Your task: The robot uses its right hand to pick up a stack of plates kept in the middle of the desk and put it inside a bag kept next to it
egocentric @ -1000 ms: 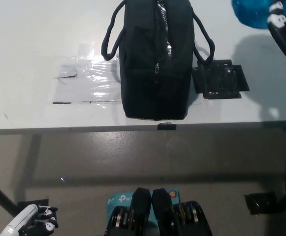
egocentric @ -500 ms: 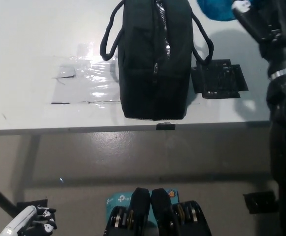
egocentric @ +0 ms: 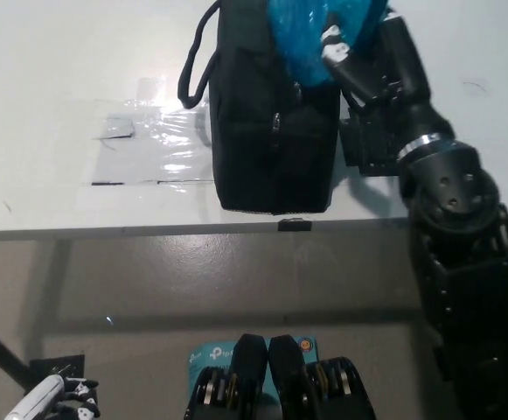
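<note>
Head view showed the right robot hand [egocentric: 351, 54] grasping the blue stack of plates [egocentric: 310, 31] over the open top of the black bag [egocentric: 271, 131], which stood near the bench [egocentric: 52, 79] front edge. The placing step seemed in hand; next the plates would need lowering between the bag's handles, which hung out at the sides. The left robot hand [egocentric: 66, 401] rested low, below the bench, open and empty.

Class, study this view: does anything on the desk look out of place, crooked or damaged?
Nothing looks damaged or spilled. A wrinkled clear film is taped to the desk beside the black bag; the right hand holds the blue plates over the bag.
</note>
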Robot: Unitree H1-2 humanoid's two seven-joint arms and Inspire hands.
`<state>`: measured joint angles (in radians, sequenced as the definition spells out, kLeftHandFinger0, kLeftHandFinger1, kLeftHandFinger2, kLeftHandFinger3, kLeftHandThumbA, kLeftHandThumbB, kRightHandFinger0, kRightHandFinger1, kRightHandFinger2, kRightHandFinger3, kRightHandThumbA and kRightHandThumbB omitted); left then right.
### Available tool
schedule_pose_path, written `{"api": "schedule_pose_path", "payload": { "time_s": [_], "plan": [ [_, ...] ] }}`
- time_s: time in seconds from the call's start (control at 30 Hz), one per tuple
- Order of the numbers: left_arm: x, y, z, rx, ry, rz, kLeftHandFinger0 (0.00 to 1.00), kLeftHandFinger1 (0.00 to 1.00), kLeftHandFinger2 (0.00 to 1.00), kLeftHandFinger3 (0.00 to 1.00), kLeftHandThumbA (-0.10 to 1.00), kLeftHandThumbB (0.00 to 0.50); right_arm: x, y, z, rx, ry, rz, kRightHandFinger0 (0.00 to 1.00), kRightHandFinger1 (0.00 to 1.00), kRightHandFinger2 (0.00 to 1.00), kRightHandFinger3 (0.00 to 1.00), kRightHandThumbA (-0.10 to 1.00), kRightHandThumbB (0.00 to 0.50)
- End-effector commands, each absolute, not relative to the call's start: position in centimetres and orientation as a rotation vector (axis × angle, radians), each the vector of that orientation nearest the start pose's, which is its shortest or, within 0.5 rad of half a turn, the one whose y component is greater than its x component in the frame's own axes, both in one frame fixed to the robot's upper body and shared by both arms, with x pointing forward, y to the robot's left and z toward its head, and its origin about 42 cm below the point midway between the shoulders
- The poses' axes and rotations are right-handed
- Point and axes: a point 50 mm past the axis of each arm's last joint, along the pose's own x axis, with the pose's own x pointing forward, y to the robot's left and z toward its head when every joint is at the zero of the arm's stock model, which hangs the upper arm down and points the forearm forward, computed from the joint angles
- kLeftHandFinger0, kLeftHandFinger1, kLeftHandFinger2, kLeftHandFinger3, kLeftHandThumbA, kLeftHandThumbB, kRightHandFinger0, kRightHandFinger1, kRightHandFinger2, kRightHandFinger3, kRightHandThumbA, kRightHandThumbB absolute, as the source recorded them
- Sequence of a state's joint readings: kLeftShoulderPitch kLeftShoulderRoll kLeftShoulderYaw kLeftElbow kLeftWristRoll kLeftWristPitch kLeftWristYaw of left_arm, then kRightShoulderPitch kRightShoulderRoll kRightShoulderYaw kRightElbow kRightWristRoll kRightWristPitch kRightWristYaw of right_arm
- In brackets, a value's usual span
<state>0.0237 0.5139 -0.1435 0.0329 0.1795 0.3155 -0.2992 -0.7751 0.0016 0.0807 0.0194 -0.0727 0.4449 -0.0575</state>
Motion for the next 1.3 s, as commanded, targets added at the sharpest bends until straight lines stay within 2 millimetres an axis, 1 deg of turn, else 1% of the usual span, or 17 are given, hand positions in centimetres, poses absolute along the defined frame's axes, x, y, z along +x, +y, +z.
{"api": "schedule_pose_path", "payload": {
  "time_s": [0.0, 0.13, 0.23, 0.37, 0.53, 0.57, 0.6, 0.7, 0.77, 0.93, 0.97, 1.03, 1.07, 1.13, 1.17, 1.23, 1.27],
  "plan": [
    [26.7, 35.3, 9.1, 0.687, 0.459, -0.32, 0.78, 0.83, 0.86, 0.85, -0.1, 0.176, 45.5, -10.0, 38.4, -0.164, -0.483, 0.123, 0.0, 0.0, 0.0, 0.0, -0.1, 0.231],
    [26.9, 35.2, 9.1, 0.7, 0.449, -0.328, 0.79, 0.83, 0.85, 0.85, -0.1, 0.178, 45.9, -10.1, 37.9, -0.181, -0.452, 0.091, 0.0, 0.0, 0.0, 0.0, -0.1, 0.228],
    [26.9, 35.2, 9.2, 0.691, 0.46, -0.327, 0.82, 0.85, 0.88, 0.88, -0.1, 0.172, 46.5, -9.9, 36.8, -0.185, -0.427, 0.056, 0.0, 0.0, 0.0, 0.0, -0.1, 0.249],
    [27.0, 35.2, 9.2, 0.681, 0.458, -0.321, 0.81, 0.83, 0.87, 0.87, -0.1, 0.176, 46.9, -9.7, 36.1, -0.228, -0.399, 0.04, 0.0, 0.0, 0.01, 0.02, -0.1, 0.288],
    [26.9, 35.2, 9.3, 0.692, 0.451, -0.326, 0.8, 0.83, 0.87, 0.87, -0.1, 0.175, 47.2, -8.3, 35.7, -0.313, -0.384, 0.045, 0.0, 0.0, 0.02, 0.0, -0.1, 0.339],
    [26.9, 35.2, 9.3, 0.69, 0.455, -0.326, 0.8, 0.83, 0.87, 0.87, -0.1, 0.172, 47.3, -7.9, 35.6, -0.345, -0.384, 0.045, 0.0, 0.0, 0.0, 0.0, -0.1, 0.332],
    [27.0, 35.2, 9.3, 0.689, 0.458, -0.325, 0.8, 0.83, 0.88, 0.88, -0.1, 0.169, 47.5, -7.5, 35.4, -0.381, -0.363, 0.04, 0.0, 0.0, 0.01, 0.0, -0.1, 0.314],
    [27.0, 35.2, 9.3, 0.692, 0.464, -0.324, 0.8, 0.84, 0.88, 0.88, -0.1, 0.175, 48.0, -6.0, 35.4, -0.454, -0.302, 0.055, 0.0, 0.0, 0.22, 0.04, -0.1, 0.322],
    [27.1, 35.1, 9.3, 0.683, 0.461, -0.322, 0.8, 0.83, 0.87, 0.87, -0.1, 0.177, 48.4, -4.9, 35.4, -0.514, -0.292, 0.075, 0.0, 0.0, 0.3, 0.03, -0.1, 0.318],
    [27.2, 35.2, 9.1, 0.677, 0.464, -0.323, 0.81, 0.83, 0.88, 0.88, -0.1, 0.178, 48.6, -2.2, 36.3, -0.626, -0.3, 0.162, 0.0, 0.04, 0.37, 0.07, -0.1, 0.279],
    [27.1, 35.0, 8.9, 0.667, 0.464, -0.319, 0.8, 0.82, 0.88, 0.88, -0.1, 0.181, 48.8, -1.7, 36.8, -0.677, -0.307, 0.184, 0.0, 0.05, 0.4, 0.04, -0.1, 0.252],
    [27.0, 34.9, 8.9, 0.67, 0.454, -0.321, 0.77, 0.81, 0.86, 0.87, -0.1, 0.182, 49.2, -1.4, 37.4, -0.713, -0.306, 0.198, 0.0, 0.08, 0.44, 0.08, -0.1, 0.227],
    [27.0, 34.9, 9.0, 0.668, 0.452, -0.321, 0.77, 0.81, 0.86, 0.86, -0.1, 0.185, 49.6, -1.4, 37.9, -0.735, -0.306, 0.193, 0.0, 0.08, 0.44, 0.09, -0.1, 0.248],
    [27.0, 34.9, 9.0, 0.668, 0.448, -0.323, 0.77, 0.81, 0.86, 0.86, -0.1, 0.187, 50.1, -1.7, 38.4, -0.753, -0.3, 0.188, 0.0, 0.1, 0.47, 0.13, -0.1, 0.239],
    [27.0, 34.9, 9.0, 0.667, 0.449, -0.323, 0.77, 0.82, 0.87, 0.86, -0.1, 0.184, 50.6, -2.4, 38.6, -0.742, -0.287, 0.177, 0.0, 0.1, 0.46, 0.15, -0.1, 0.263],
    [27.0, 34.9, 9.0, 0.671, 0.449, -0.323, 0.77, 0.82, 0.87, 0.86, -0.1, 0.181, 50.9, -3.0, 38.6, -0.73, -0.272, 0.169, 0.0, 0.12, 0.45, 0.21, -0.1, 0.267],
    [27.0, 34.8, 9.1, 0.685, 0.441, -0.326, 0.77, 0.82, 0.86, 0.86, -0.1, 0.183, 51.2, -4.2, 38.4, -0.729, -0.258, 0.149, 0.0, 0.12, 0.44, 0.22, -0.1, 0.267]
  ]
}}
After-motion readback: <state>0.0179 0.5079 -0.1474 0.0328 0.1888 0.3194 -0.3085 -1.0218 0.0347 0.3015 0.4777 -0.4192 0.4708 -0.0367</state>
